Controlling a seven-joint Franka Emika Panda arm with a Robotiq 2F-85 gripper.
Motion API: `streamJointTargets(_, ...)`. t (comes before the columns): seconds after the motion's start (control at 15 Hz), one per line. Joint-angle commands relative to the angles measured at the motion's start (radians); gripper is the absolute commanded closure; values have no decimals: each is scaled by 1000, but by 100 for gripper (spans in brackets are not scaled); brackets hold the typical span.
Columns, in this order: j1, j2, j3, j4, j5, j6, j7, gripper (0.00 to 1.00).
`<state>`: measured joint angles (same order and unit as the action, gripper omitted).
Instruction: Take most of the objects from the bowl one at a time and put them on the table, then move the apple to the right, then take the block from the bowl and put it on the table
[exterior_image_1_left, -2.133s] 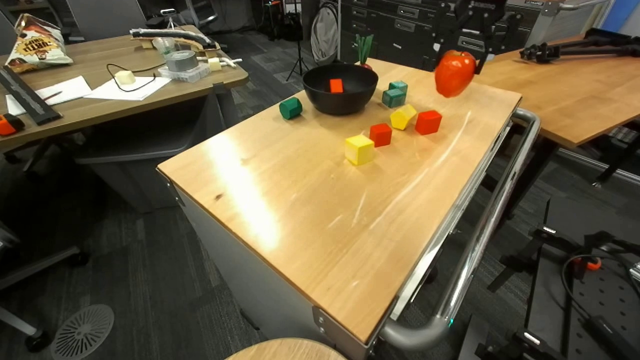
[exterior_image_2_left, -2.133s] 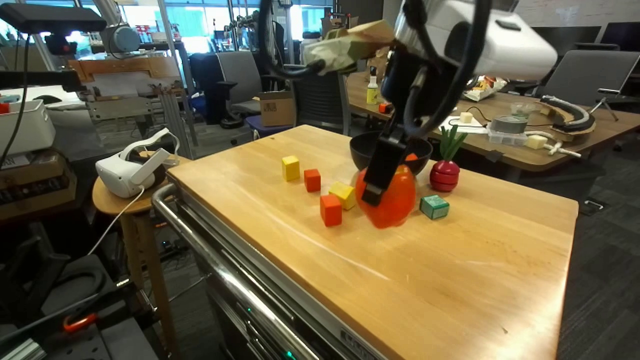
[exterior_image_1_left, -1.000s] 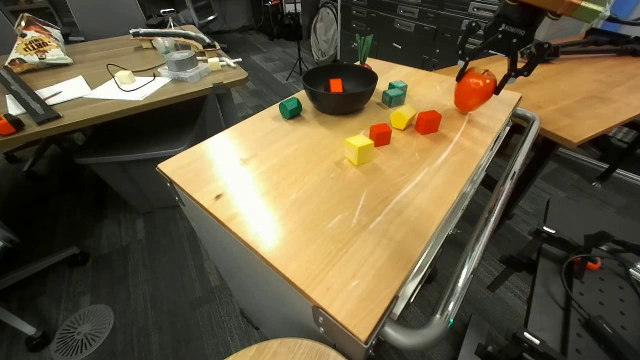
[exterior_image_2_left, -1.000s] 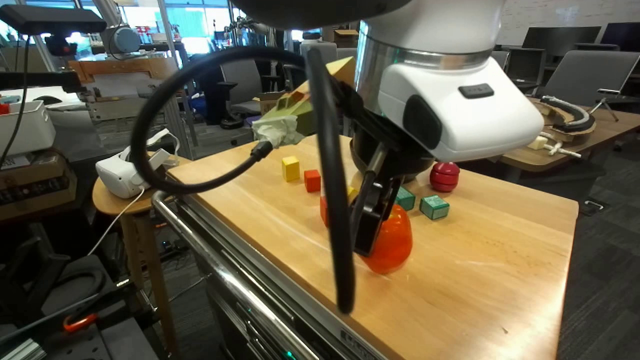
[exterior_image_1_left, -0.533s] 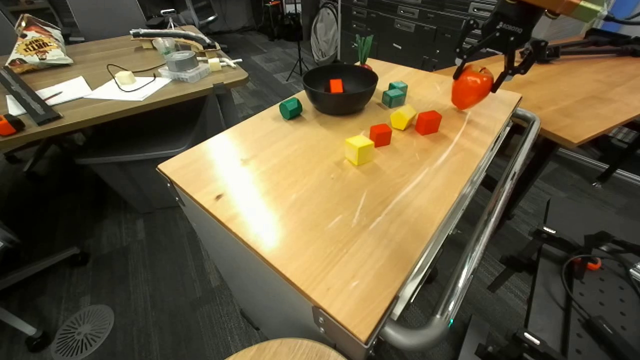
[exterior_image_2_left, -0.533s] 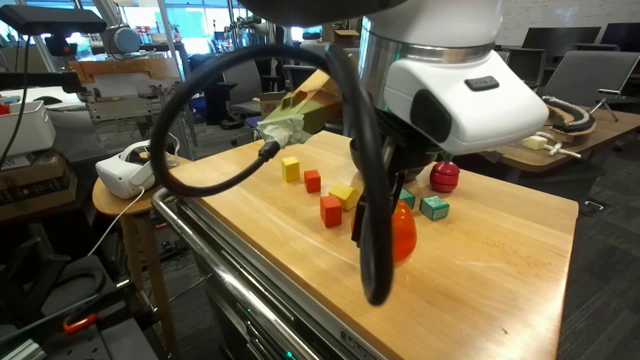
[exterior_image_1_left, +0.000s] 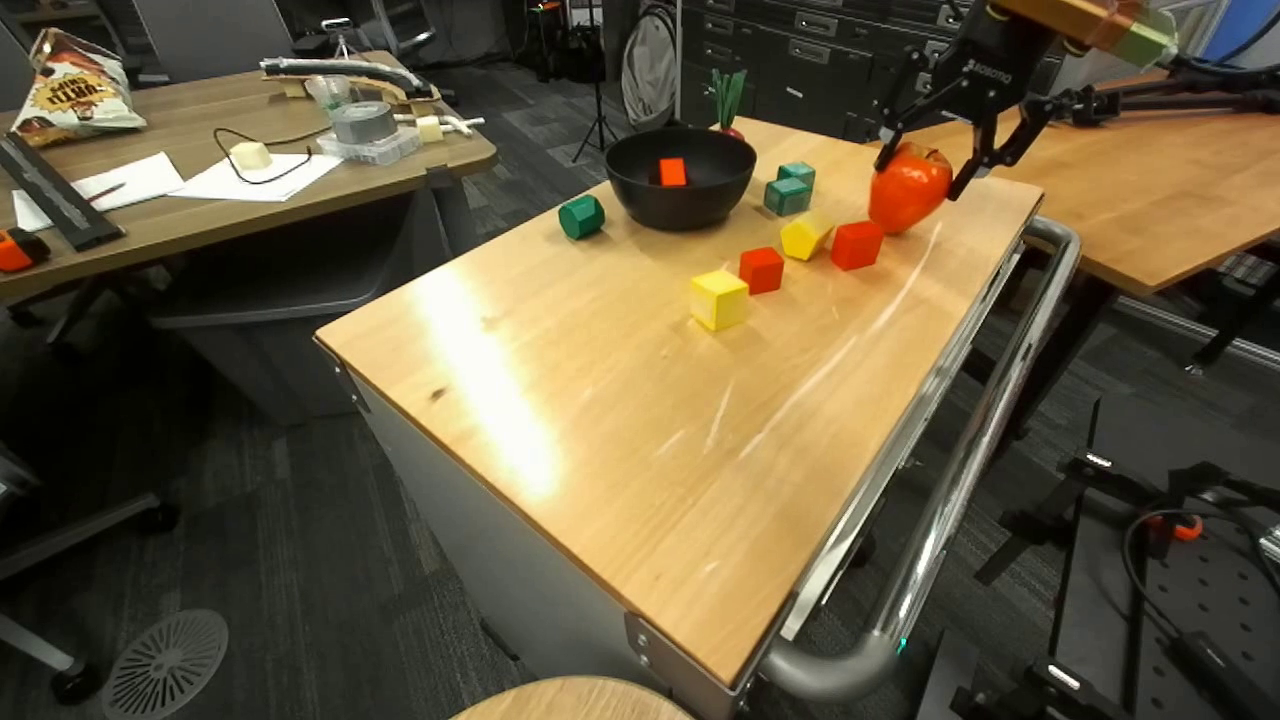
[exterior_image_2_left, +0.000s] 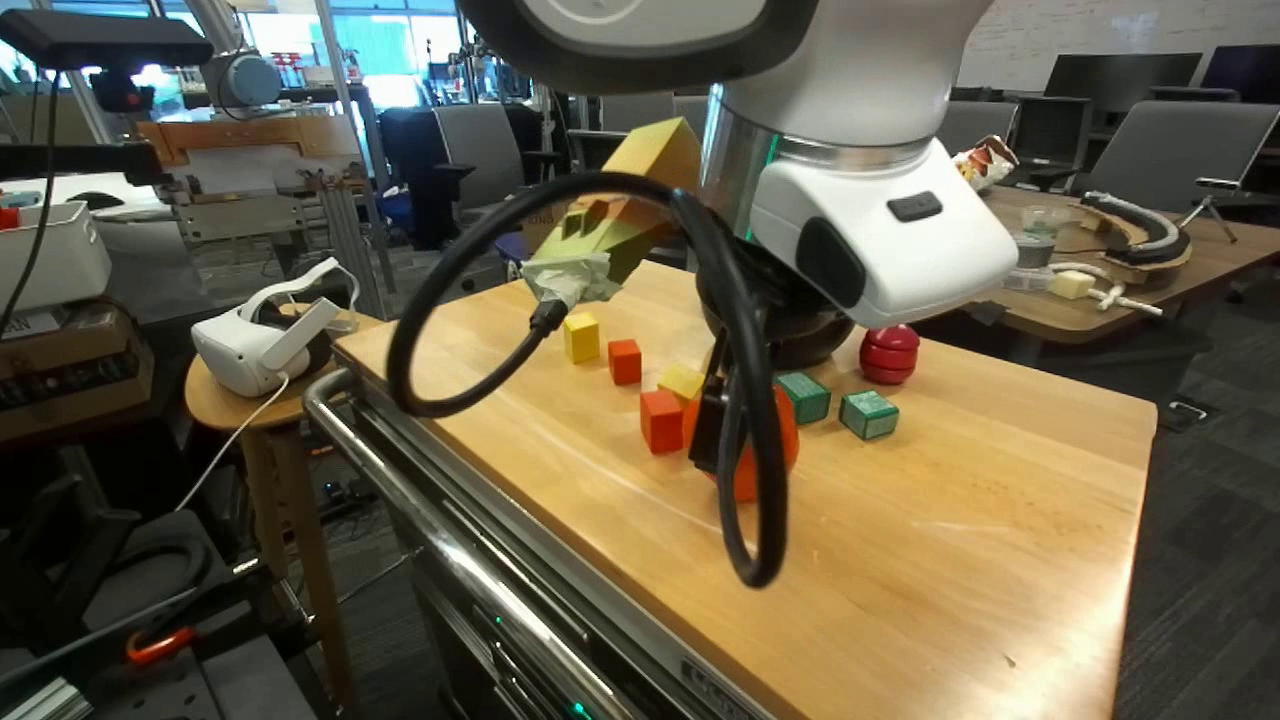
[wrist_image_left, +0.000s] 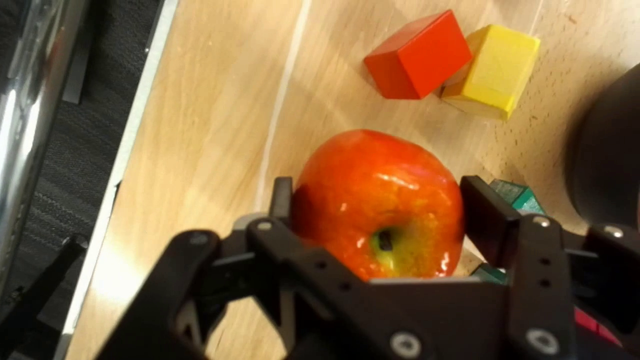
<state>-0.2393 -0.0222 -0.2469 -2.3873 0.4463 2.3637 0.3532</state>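
So in an exterior view the gripper (exterior_image_1_left: 919, 177) has the apple (exterior_image_1_left: 907, 192) pinched between its fingers (exterior_image_1_left: 963, 181), one on either side. The apple's leaning a bit, stem end up, and its lower part sticks out below them. It's toward the far end of the table (exterior_image_1_left: 610, 430) as seen there, near a red block (exterior_image_1_left: 857, 246). Honestly can't tell if its bottom touches the table or hangs just above it. The black bowl (exterior_image_1_left: 680, 208) is well apart from it and has another red block (exterior_image_1_left: 672, 172) inside.

In an exterior view with the arm (exterior_image_2_left: 850, 85) filling the top, it's harder to read: a finger and a loop of black cable (exterior_image_2_left: 766, 420) cover a good chunk of the apple, so it shows in pieces around them. Two green blocks (exterior_image_2_left: 805, 398) are close by, and a red radish-looking toy (exterior_image_2_left: 889, 355) sits near those.

Wrist view is the clearest imo. The apple sits right between the two pads (wrist_image_left: 486, 215), one snug against each side, so that's a proper grip. Its stem hollow faces up at you. The red block shows clear of it, with a yellow block (wrist_image_left: 495, 72) right next to that one. The bowl's cut off at the edge.
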Motion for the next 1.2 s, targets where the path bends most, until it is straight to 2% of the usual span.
streamJointTargets(0.0,3,20,5,29,48,-21,-56,45)
streamJointTargets(0.13,0,18,4,36,32,-37,-57,45)
streamJointTargets(0.2,0,17,4,39,27,-43,-58,19)
streamJointTargets(0.27,-1,14,3,42,22,-54,-56,4)
streamJointTargets(0.6,-5,-28,0,50,-23,-101,-42,0)
streamJointTargets(0.87,0,-116,10,43,-109,-69,-20,0)
streamJointTargets(1.13,40,-195,67,66,-160,-41,-69,0)
